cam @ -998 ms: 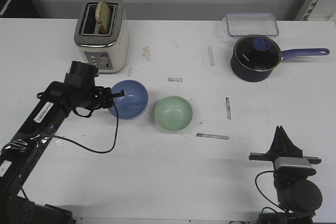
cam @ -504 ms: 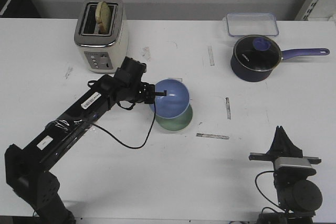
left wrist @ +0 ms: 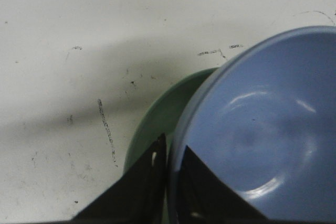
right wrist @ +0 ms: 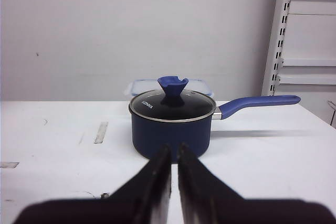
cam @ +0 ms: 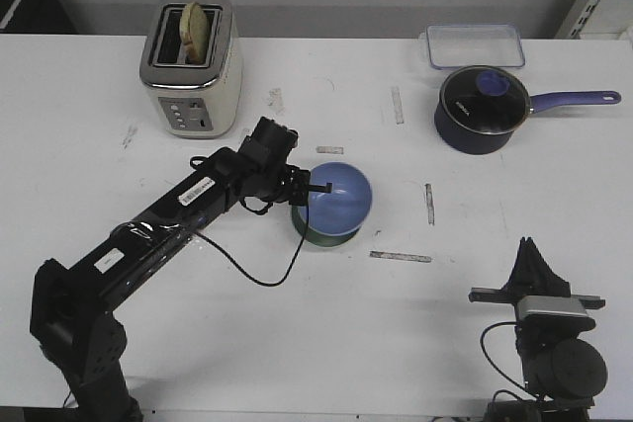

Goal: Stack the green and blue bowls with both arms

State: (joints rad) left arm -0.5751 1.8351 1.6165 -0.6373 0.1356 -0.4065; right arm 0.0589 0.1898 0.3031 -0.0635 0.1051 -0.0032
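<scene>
Periwinkle blue fills the middle of the front view: the blue bowl (cam: 339, 193) sits over the green bowl (cam: 321, 235), so only a dark green sliver of the lower one shows beneath its near edge. The left gripper (cam: 318, 189) pinches the blue bowl's rim on the toaster (cam: 191, 63) side, its arm stretched across the white table (cam: 297, 343). The right gripper (cam: 534, 262) points upward near the table's front edge, well apart from both bowls, its arm cut off by the frame. A navy saucepan (cam: 481, 109) stands at the far right with a clear container (cam: 475, 45) behind it. In the left wrist view, the left gripper (left wrist: 169, 162) has one finger inside and one outside the blue bowl's (left wrist: 262, 135) wall, clamped on it; the green bowl (left wrist: 157, 114) peeks out beside it, mostly hidden. In the right wrist view, the right gripper (right wrist: 174, 157) has its fingers pressed nearly together on nothing, with the saucepan (right wrist: 171, 125) beyond.
</scene>
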